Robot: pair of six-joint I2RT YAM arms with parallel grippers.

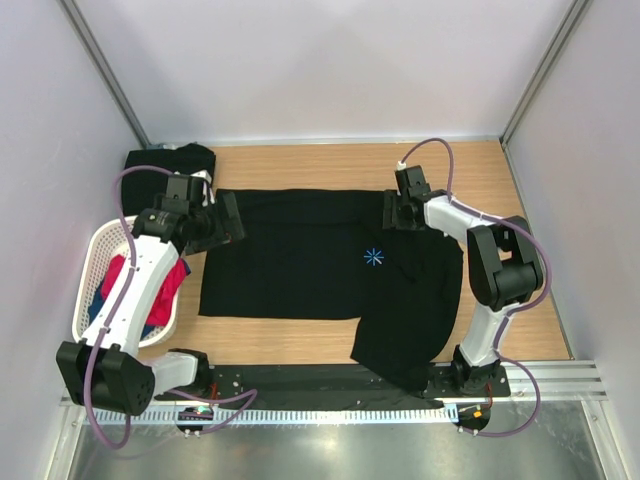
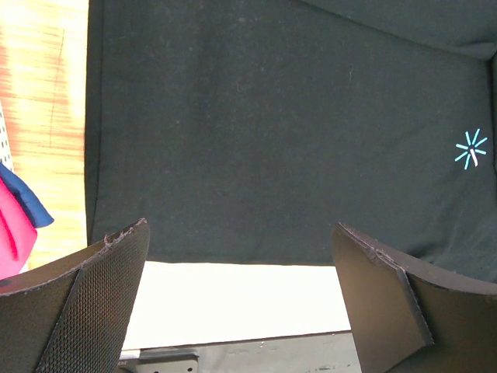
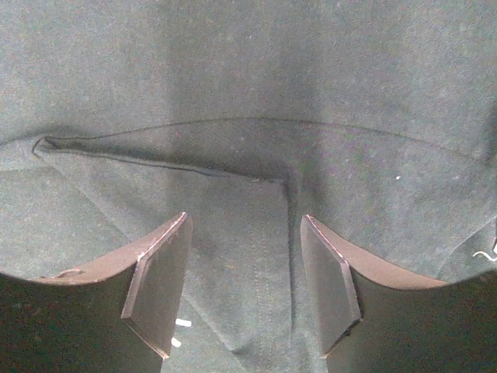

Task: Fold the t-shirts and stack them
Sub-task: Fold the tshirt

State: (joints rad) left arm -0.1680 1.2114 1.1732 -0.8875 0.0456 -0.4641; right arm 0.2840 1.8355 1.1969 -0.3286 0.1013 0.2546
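Observation:
A black t-shirt (image 1: 300,265) lies spread across the wooden table, with a small blue star mark (image 1: 374,257) on it; its right part hangs toward the front rail. Another black t-shirt (image 1: 170,158) lies folded at the back left. My left gripper (image 1: 228,218) hovers at the spread shirt's left edge, open wide, with nothing between its fingers (image 2: 101,295); the t-shirt (image 2: 272,132) fills the view ahead. My right gripper (image 1: 405,212) is low over the shirt's far right part. Its jaws stand apart, either side of a hemmed fold of cloth (image 3: 248,225).
A white mesh basket (image 1: 95,250) stands at the left edge, holding red-pink (image 1: 170,285) and blue garments. Grey walls close in the table on three sides. A black rail (image 1: 300,378) runs along the front by the arm bases.

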